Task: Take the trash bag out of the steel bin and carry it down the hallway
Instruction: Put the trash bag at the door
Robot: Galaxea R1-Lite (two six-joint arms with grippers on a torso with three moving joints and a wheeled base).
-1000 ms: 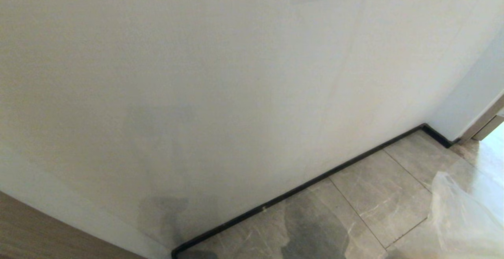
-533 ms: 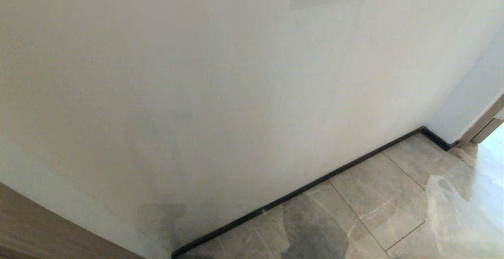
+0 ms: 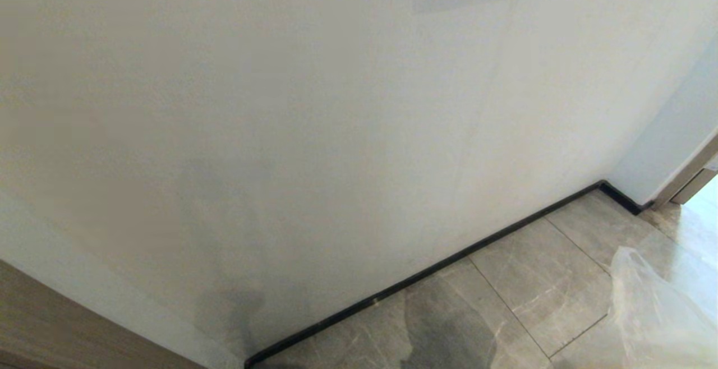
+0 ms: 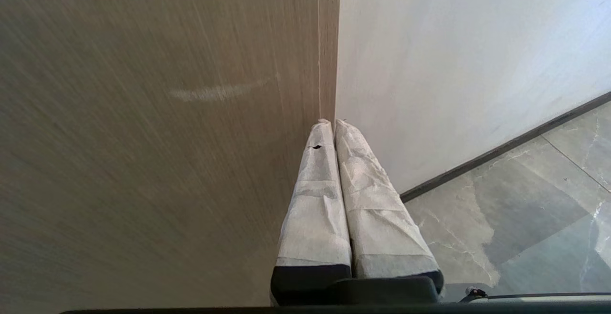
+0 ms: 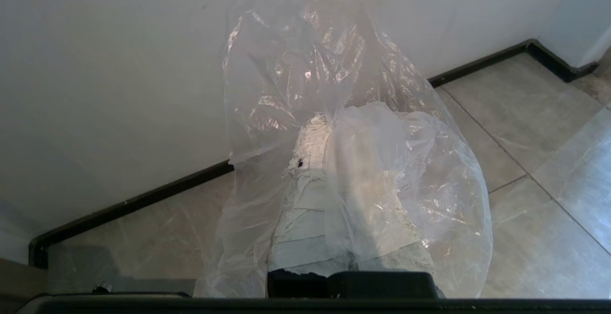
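The clear, crinkly trash bag [image 5: 334, 66] billows up around my right gripper [image 5: 321, 122], whose taped white fingers are shut on its plastic. A corner of the same bag [image 3: 656, 313] shows at the lower right of the head view, above the grey marble-look hallway floor [image 3: 538, 285]. My left gripper [image 4: 329, 124] is shut on nothing, its taped fingers pressed together and pointing at the seam between a brown panel and the white wall. The steel bin is out of view.
A white wall [image 3: 336, 133] with a dark baseboard [image 3: 426, 271] fills most of the head view and runs close ahead. A brown door panel [image 4: 143, 137] stands at the left. The wall turns a corner at the far right [image 3: 622, 195], beside a bright doorway.
The view has drifted only slightly. The bag's corner at the lower right has shifted a little. Both grippers stay as they were.
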